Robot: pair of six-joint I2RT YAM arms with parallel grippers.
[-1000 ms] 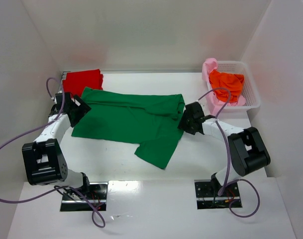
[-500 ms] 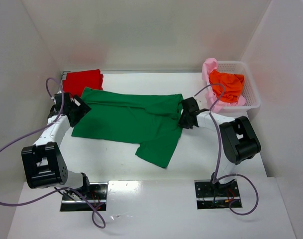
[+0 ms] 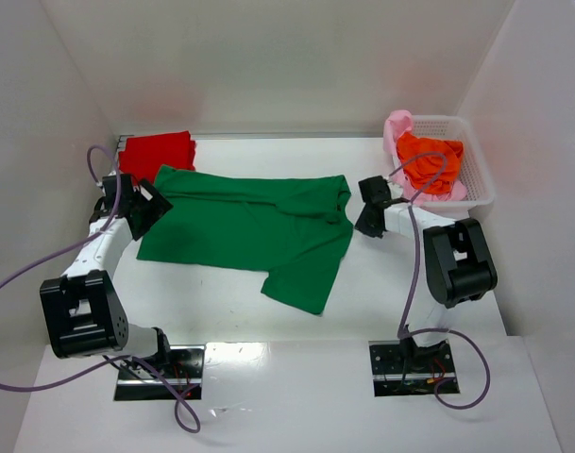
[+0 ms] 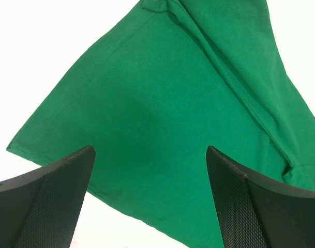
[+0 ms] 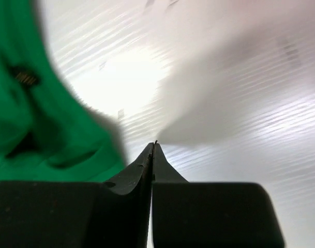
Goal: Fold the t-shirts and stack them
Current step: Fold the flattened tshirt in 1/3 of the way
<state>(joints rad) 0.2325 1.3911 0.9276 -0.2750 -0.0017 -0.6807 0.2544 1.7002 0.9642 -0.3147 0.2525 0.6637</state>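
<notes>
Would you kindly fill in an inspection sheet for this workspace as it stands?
Surface: white table, no spills seen.
Job's things: green shirt spread out mid-table, unfolded; red shirt folded at the far left; orange shirt and pink shirt crumpled in the basket.
Clutter: nothing seen apart from the basket.
Claws: left claw open above the green shirt's left edge; right claw shut beside its right edge, no cloth seen between the fingers.
Cables: purple cables loop off both arms; the right one crosses the basket in the top view.
Surroundings: white walls on three sides.
</notes>
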